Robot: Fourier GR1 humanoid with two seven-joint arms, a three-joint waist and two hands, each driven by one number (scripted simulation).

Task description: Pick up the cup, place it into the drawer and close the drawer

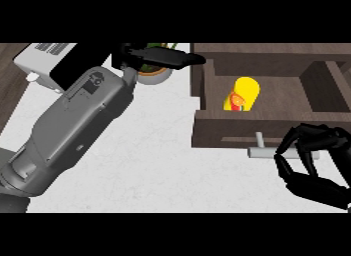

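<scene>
The yellow cup (243,94) with a red mark lies on its side inside the open wooden drawer (207,131), near the drawer's left wall. My right hand (320,165) is at the drawer's front, low on the right. Its fingers are curled across the right part of the grey drawer handle (261,152). My left hand (160,57) is raised at the top centre with its fingers straight and pointing right, holding nothing, just left of the drawer's back corner.
A potted plant (157,74) stands partly hidden behind my left hand. A white appliance (45,56) sits at the top left. My left forearm (74,125) crosses the white counter (148,170) diagonally. Dark wood flooring shows at the far left.
</scene>
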